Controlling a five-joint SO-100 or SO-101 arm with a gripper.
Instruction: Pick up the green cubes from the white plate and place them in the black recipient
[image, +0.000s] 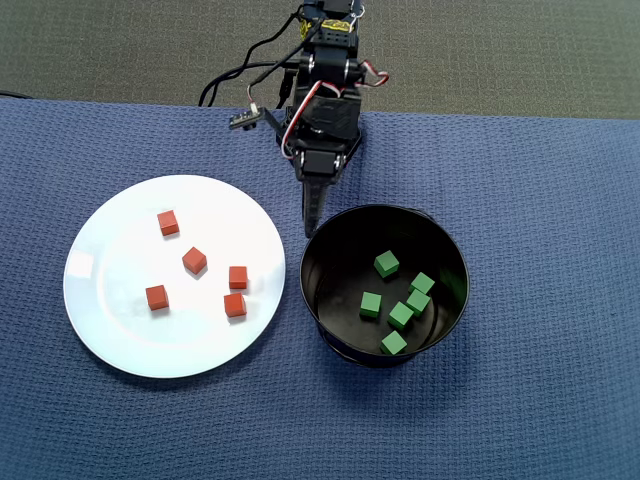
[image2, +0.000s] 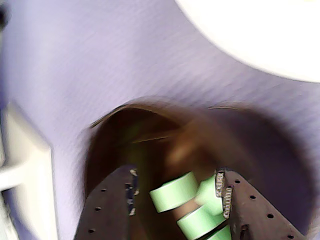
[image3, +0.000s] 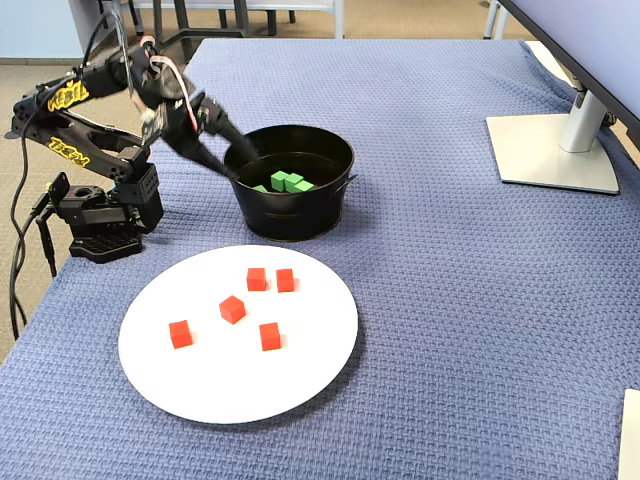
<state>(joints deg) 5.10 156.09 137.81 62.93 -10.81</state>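
**All the green cubes look to be in the pot**

The gripper (image2: 175, 200) has its two jaws apart, and nothing is held between them. In the wrist view the green cubes (image2: 173, 192) show through the gap, lying down below on the bottom of the pot, not pinched. That view is blurry, so small things are hard to tell.

In the overhead view the gripper (image: 311, 225) is just at the rim of the black recipient (image: 330, 232), on the side nearest the arm. The fixed view shows it reaching to that rim too (image3: 232, 165).

Six green cubes (image: 399, 299) lie inside the black pot, close together.

Beside the pot is the white plate (image: 105, 320). It has five red-orange cubes (image: 195, 260) on it and no green ones at all. The plate and pot sit on a blue cloth (image: 540, 180).

So the job looks done. No green cube is left to pick up, and the red ones should stay where they are
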